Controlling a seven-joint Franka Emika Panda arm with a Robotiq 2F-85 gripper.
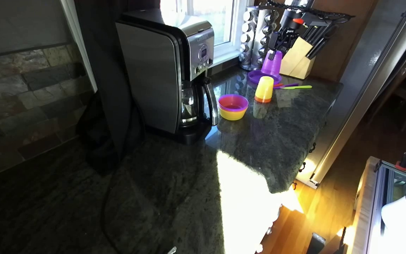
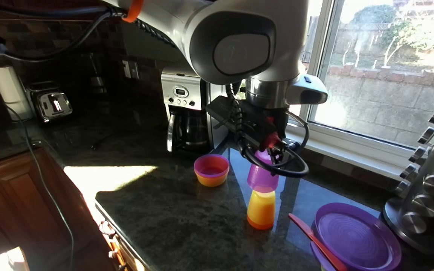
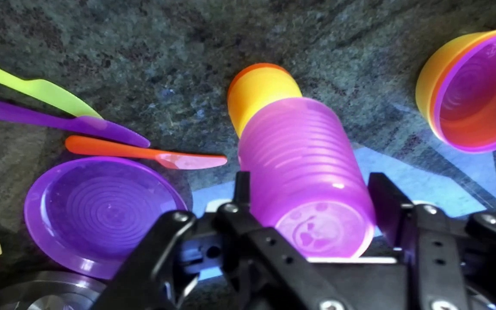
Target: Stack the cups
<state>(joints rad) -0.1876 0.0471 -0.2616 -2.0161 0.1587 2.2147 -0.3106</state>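
The magenta-purple cup [image 1: 272, 62] is upside down, held in the air between the fingers of my gripper [image 3: 309, 181], which is shut on it. In the wrist view the purple cup [image 3: 304, 159] shows its base towards the camera. A yellow cup [image 1: 264, 88] stands upside down on the counter, with an orange rim showing under it. In an exterior view the purple cup's open rim appears just above the yellow cup [image 2: 261, 207]. In the wrist view the purple cup partly hides the yellow cup [image 3: 263, 88]. No lime green cup is in view.
Nested pink, orange and yellow bowls [image 2: 211, 171] stand near the coffee maker [image 1: 153, 70]. Purple plates [image 3: 106, 215] and orange [image 3: 144, 150], purple and green knives lie on the other side. A spice rack [image 2: 424, 192], knife block [image 1: 298, 60] and window are behind.
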